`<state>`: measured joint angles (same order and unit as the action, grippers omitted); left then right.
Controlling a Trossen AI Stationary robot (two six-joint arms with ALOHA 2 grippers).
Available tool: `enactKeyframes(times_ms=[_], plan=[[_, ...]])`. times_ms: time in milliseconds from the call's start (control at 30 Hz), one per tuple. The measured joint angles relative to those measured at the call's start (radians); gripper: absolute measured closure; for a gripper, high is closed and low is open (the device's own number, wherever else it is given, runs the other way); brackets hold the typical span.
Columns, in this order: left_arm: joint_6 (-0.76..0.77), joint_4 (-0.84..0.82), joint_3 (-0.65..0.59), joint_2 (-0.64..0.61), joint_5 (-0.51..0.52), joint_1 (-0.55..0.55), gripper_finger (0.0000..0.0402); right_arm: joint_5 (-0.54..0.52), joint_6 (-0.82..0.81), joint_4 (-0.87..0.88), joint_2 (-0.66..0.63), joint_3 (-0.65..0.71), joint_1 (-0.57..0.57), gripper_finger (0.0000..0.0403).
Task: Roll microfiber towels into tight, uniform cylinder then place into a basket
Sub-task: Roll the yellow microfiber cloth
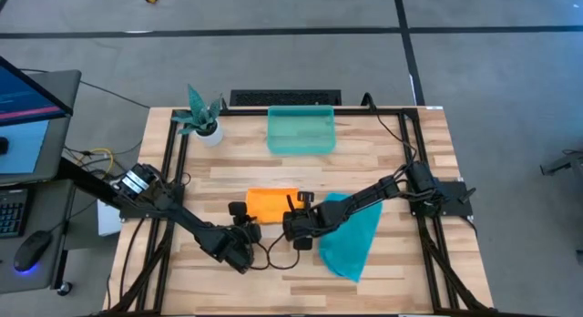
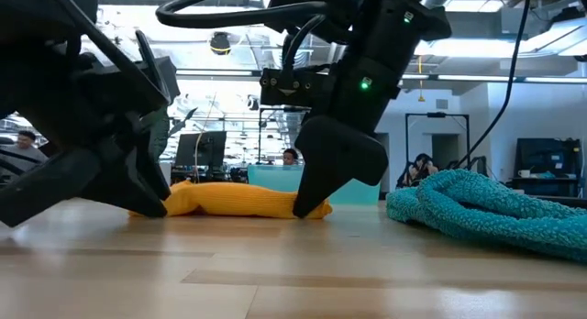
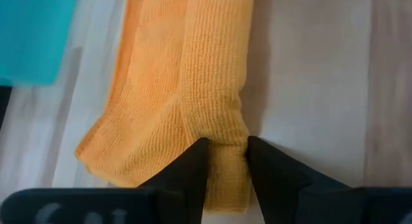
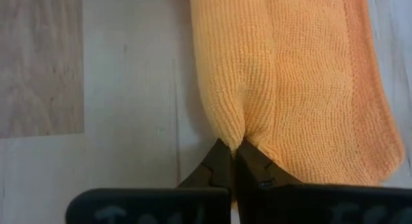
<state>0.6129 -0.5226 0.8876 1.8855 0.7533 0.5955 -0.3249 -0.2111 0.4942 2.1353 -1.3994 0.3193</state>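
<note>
The orange-yellow towel (image 1: 271, 205) lies on the table as a flat, partly rolled band, also seen in the low view (image 2: 234, 198). My left gripper (image 3: 227, 144) is closing on its near left end, and my right gripper (image 4: 235, 145) is shut on its near right end. They come in from the table's left and right sides. The teal-blue towel (image 1: 352, 233) lies rumpled on the table, right of the right gripper and under the right arm. The basket (image 1: 301, 131) stands at the far middle of the table. My left gripper has a thick rolled fold at the towel's near left end (image 3: 226, 161) between its two fingers, several layers deep. It comes slanting down from the left. The towel rests on the table. My right gripper pinches a puckered bit of the rolled edge at the towel's near right end (image 4: 239, 130) between its shut fingertips. It slants down from the right, and the towel lies on the table.
A small potted plant (image 1: 202, 118) stands at the far left of the table. Bare wood lies between the orange towel and the basket. A desk with a monitor (image 1: 27, 98) stands left of the table.
</note>
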Motion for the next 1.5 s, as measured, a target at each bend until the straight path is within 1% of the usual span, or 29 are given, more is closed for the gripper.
enactKeyframes(times_ms=[67,200,233,333,467,600,667,733,800,867,967,1067,1233,1367,1500], plan=[[0.001,-0.003,0.0,0.0,-0.014,0.004,0.032,0.006,0.0,0.0,0.0,0.0,0.0,0.0391],[-0.001,-0.033,0.02,0.002,-0.055,0.013,0.0381,0.029,0.0,-0.006,0.0,-0.001,0.012,0.0388],[-0.004,-0.045,0.03,0.002,-0.065,0.015,0.039,0.041,0.0,-0.008,0.0,-0.001,0.016,0.0387],[-0.007,-0.104,0.076,0.006,-0.082,0.024,0.0391,0.075,-0.001,-0.004,0.0,-0.016,0.028,0.0387],[0.009,-0.205,0.163,0.007,-0.201,0.034,0.0395,0.135,-0.002,0.001,0.006,-0.058,0.055,0.0392],[0.027,-0.251,0.25,0.008,-0.339,0.045,0.0398,0.264,-0.002,0.007,0.01,-0.112,0.09,0.0387],[0.015,-0.261,0.285,0.008,-0.389,0.054,0.0396,0.335,-0.002,0.0,0.01,-0.137,0.109,0.0387],[0.009,-0.283,0.322,0.008,-0.423,0.06,0.0396,0.381,-0.002,-0.006,0.01,-0.155,0.129,0.0389],[0.023,-0.321,0.357,0.007,-0.43,0.061,0.0396,0.386,-0.002,-0.006,0.01,-0.163,0.145,0.0391],[0.042,-0.373,0.383,0.007,-0.413,0.056,0.0396,0.364,-0.006,-0.005,0.01,-0.165,0.151,0.039],[0.068,-0.411,0.407,0.007,-0.418,0.022,0.0396,0.35,-0.045,0.025,0.01,-0.165,0.147,0.0387],[0.092,-0.408,0.41,0.007,-0.451,-0.026,0.0395,0.351,-0.076,0.058,0.01,-0.165,0.141,0.0388],[0.133,-0.393,0.399,0.006,-0.515,-0.133,0.0395,0.349,-0.074,0.044,0.009,-0.166,0.145,0.0396],[0.133,-0.378,0.4,0.005,-0.53,-0.208,0.0395,0.342,-0.074,0.048,0.01,-0.166,0.144,0.0392],[0.105,-0.354,0.399,0.005,-0.541,-0.251,0.0395,0.325,-0.078,0.087,0.012,-0.167,0.142,0.0394]])
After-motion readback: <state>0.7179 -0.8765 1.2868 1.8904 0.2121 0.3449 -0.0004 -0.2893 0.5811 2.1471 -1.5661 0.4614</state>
